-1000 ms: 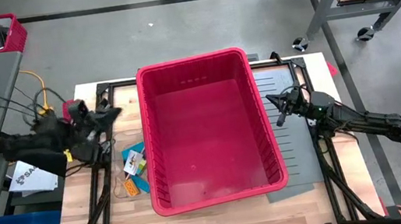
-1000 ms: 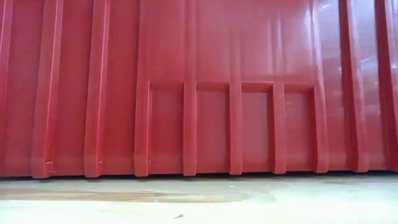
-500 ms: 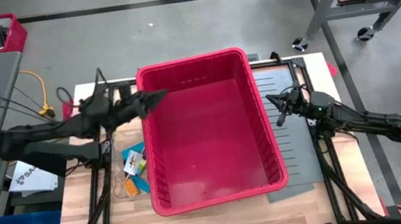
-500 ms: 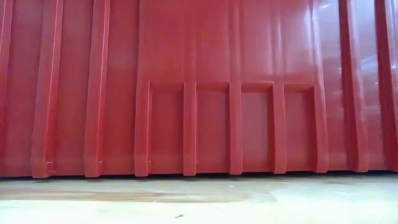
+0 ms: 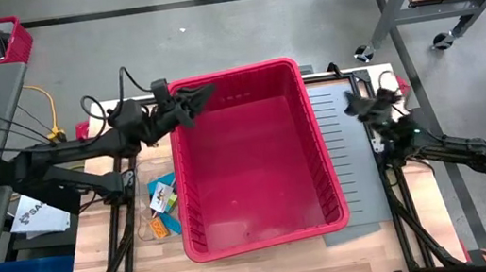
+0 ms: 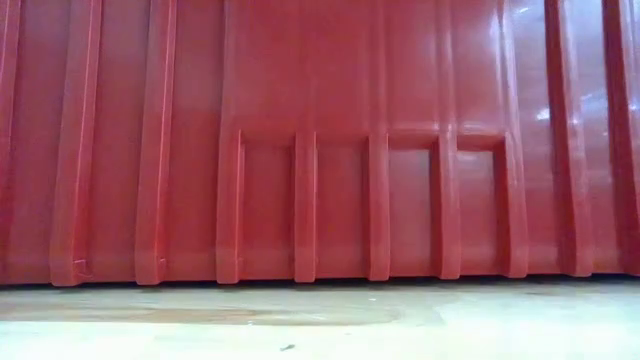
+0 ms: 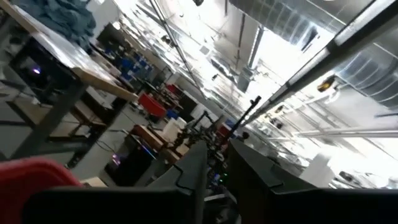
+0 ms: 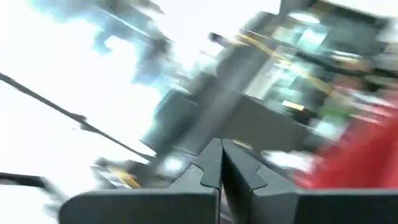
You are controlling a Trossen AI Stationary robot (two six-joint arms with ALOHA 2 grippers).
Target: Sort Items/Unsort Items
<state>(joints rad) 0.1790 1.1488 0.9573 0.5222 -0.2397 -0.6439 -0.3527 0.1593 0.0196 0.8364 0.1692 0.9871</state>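
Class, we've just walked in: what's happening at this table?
The left gripper is over the far left corner of the big red bin; whether it holds anything is unclear. The right gripper is shut and empty over the grey mat. A few small items lie on the table left of the bin.

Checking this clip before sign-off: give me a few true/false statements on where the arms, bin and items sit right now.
1. The left gripper is over the red bin's far left corner. True.
2. The items lie inside the bin. False: they lie on the table, left of it.
3. The right gripper is shut. True.
4. The right gripper reaches into the bin. False: it is outside, above the grey mat.
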